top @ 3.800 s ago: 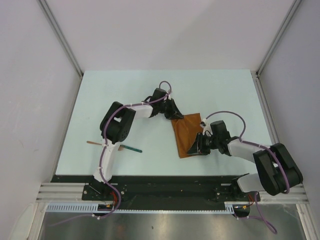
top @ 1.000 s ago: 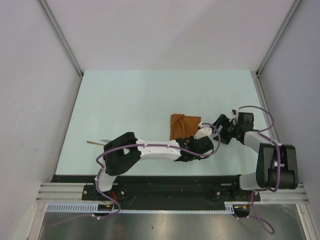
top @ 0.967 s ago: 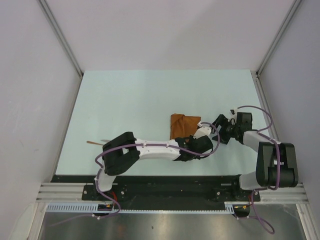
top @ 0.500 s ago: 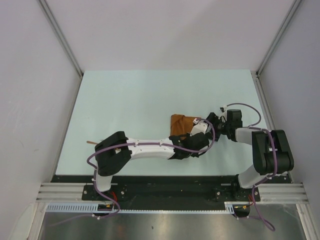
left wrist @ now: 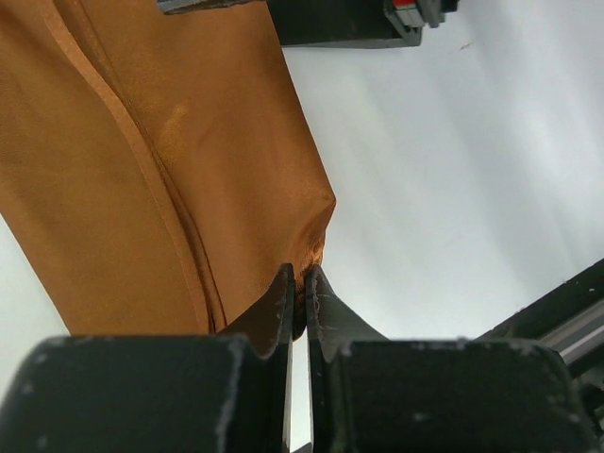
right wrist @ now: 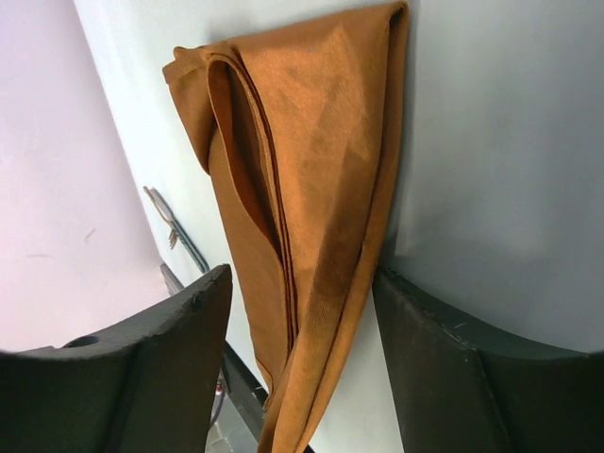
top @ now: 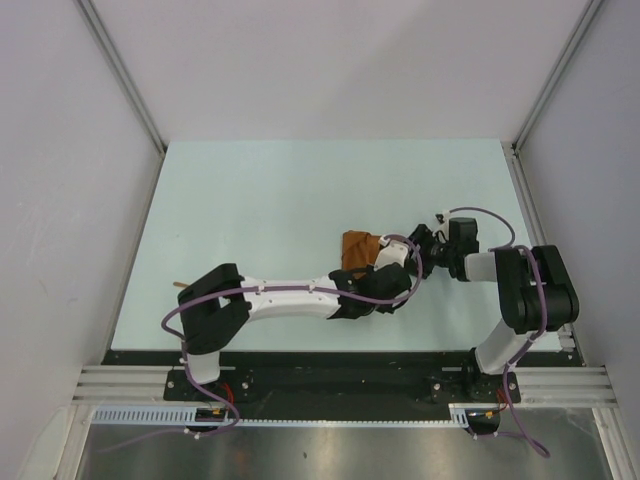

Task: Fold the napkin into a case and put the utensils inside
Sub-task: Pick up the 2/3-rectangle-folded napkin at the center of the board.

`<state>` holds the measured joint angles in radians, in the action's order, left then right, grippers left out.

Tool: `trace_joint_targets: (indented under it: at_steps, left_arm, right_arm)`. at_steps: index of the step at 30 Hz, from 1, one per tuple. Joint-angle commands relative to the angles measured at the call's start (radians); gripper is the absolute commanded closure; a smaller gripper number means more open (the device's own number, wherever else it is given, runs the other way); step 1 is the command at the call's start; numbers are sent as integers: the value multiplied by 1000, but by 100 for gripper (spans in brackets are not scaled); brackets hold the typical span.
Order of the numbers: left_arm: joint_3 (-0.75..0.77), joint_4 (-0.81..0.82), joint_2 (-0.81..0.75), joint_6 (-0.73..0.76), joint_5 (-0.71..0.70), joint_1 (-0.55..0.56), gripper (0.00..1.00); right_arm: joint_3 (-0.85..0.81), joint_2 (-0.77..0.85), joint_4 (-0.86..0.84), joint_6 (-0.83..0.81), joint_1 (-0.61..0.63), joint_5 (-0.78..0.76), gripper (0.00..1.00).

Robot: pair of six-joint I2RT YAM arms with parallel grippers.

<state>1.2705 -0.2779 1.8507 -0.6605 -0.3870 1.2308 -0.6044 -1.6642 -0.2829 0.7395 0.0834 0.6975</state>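
Observation:
The rust-orange napkin (top: 358, 245) lies folded into a narrow layered strip on the pale table (top: 270, 190). My left gripper (top: 380, 268) reaches across from the left and is shut on the napkin's near right corner (left wrist: 304, 283). In the right wrist view the folded napkin (right wrist: 311, 142) lies lengthwise between my right gripper's (right wrist: 302, 349) open jaws, one finger on each long side. My right gripper (top: 415, 243) sits at the strip's right edge. Of the utensils, a pale wooden end (top: 180, 285) shows left of the left arm, and a fork (right wrist: 162, 209) shows left of the cloth in the right wrist view.
The left forearm (top: 290, 295) lies low across the near part of the table, over where the utensils lie. The right arm (top: 525, 290) is folded back at the right edge. Grey walls enclose the table on three sides.
My right gripper has slid left up to the napkin and its jaws have opened around it. The left arm's elbow has swung left, still pinching the cloth's corner.

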Motion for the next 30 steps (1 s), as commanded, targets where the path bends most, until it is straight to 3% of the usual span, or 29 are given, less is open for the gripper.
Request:
trace_joint_targets:
  at_steps: [1,5,12,23,26,29,30]
  left_arm:
    - [-11,32,-73,-22,5,-10,100]
    - [-14,32,-82,-24,10,-10,100]
    - [-63,91,-85,-21,75,-10,100]
    - [-171,247,-51,-71,175,-11,100]
    - [-191,275,-44,-71,214,-13,99]
    - [-200,318,-59,-67,238,-17,79]
    - [-220,327,-73,-62,244,-27,61]
  right_arm:
    - [2,-68,-30,12,9,-44,34]
    - [-11,-112,-61,18,9,-38,36]
    - [-35,-152,-99,-9,-4,-21,51]
    - [-136,-128,17,-78,29,-56,98]
    - [-156,-132,37,-74,44,-55,100]
    - [-173,-123,83,-94,62,-90,100]
    - [-179,-121,93,-98,62,-101,100]
